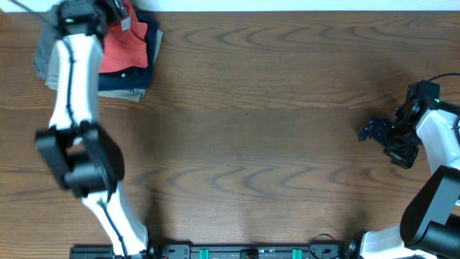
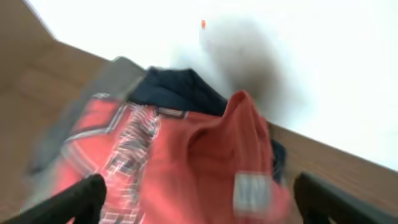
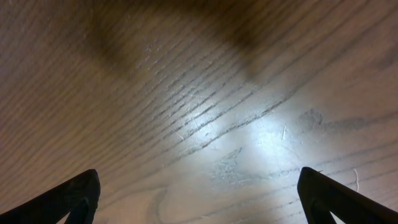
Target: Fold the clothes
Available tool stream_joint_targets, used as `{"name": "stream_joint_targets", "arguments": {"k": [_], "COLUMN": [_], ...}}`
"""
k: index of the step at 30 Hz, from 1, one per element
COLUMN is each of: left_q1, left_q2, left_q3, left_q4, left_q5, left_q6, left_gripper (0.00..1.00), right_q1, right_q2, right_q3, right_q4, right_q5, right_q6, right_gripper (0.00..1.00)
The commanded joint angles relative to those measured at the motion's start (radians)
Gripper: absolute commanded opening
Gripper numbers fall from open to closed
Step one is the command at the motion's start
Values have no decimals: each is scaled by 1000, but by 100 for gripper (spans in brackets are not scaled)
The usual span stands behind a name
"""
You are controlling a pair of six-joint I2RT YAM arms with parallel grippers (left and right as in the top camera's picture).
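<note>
Overhead: coral T-shirt (image 1: 123,44) tops pile (image 1: 121,84) at 11 o'clock, left pincer (image 2: 199,199) open above it; right pincer (image 3: 199,190) open over worktop (image 1: 251,144) at 3 o'clock.

A brown wooden table (image 1: 251,144) with long, wavy grain fills nearly the whole overhead view. At twelve o'clock a thin pale strip (image 1: 287,4) runs along its far edge, too narrow to tell wall from floor. At six o'clock a black rail (image 1: 251,252) lines the near edge. The left wrist view shows a plain white surface (image 2: 323,81) beyond the table, with a soft dark shadow (image 2: 249,56) on it. In the right wrist view, a bright sheen (image 3: 261,140) lies on the wood toward four o'clock.
</note>
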Motion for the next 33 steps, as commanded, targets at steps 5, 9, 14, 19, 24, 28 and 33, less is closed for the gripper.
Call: {"name": "stream_joint_targets", "arguments": {"k": [5, 9, 14, 19, 24, 28, 33], "left_q1": [2, 2, -1, -42, -101, -122, -122], "left_q2": [-293, -400, -503, -708, -999, -1221, -1404], "left_q3": [6, 6, -18, -199, -480, -694, -831], "left_q4": [-337, -616, -865, -834, -778, -798, -878], "left_q5": [129, 158, 158, 158, 181, 244, 241], "left_q6": [-32, -44, -63, -62, -63, -109, -144], "left_gripper": [98, 98, 98, 98, 98, 98, 98], "right_q1": [-3, -3, -3, -3, -3, -3, -3], "right_q2": [1, 1, 1, 1, 1, 1, 1], "right_q3": [14, 14, 14, 14, 14, 14, 14], "right_q4": [-1, -1, -1, -1, -1, -1, -1], "right_q5": [0, 0, 0, 0, 0, 0, 0], "right_q6": [-7, -7, -7, -7, -7, -7, -7], "right_gripper": [99, 99, 99, 99, 99, 99, 99]}}
